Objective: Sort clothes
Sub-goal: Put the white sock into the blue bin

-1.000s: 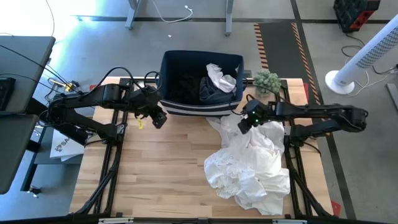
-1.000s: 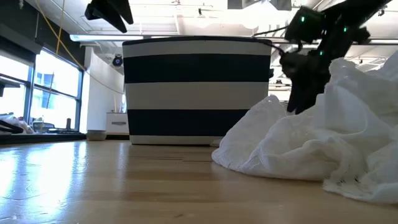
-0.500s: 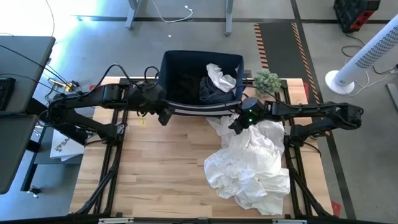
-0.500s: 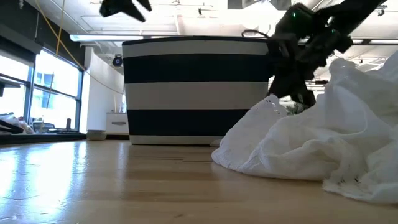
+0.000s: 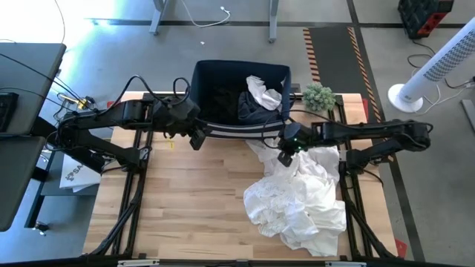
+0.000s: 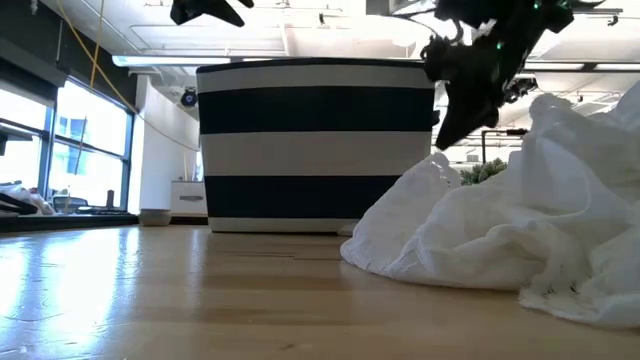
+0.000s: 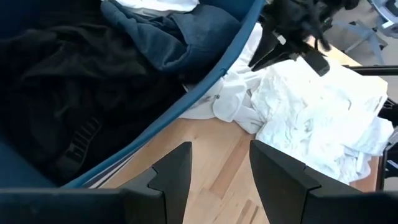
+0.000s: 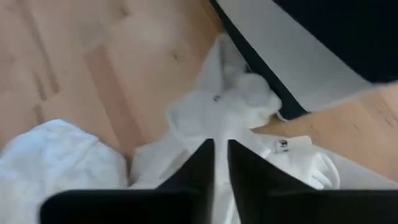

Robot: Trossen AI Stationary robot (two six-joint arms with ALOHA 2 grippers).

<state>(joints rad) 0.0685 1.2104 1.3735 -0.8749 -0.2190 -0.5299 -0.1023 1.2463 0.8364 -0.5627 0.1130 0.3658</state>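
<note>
A large heap of white clothes (image 5: 297,196) lies on the table's right half; it also shows in the low view (image 6: 500,240). The navy striped bin (image 5: 237,127) at the far edge holds black clothes (image 5: 221,100), a dark navy garment (image 5: 252,110) and a white one (image 5: 263,90). My left gripper (image 5: 194,139) is open and empty, raised at the bin's near left corner. My right gripper (image 5: 284,153) is nearly shut and empty. It hangs above the far end of the white heap (image 8: 236,112), beside the bin's near right corner, clear of the cloth in the low view (image 6: 465,95).
A small green plant (image 5: 318,96) stands at the far right of the table beside the bin. The wooden tabletop (image 5: 193,200) is bare on its left and near-left part. The bin's striped wall (image 6: 315,140) stands just left of my right gripper.
My right gripper has risen and gone toward the table's left, along the bin's near wall, still above the white heap, which has stayed put. My left gripper has gone a little up and toward the table's right, staying by the bin's near left corner.
</note>
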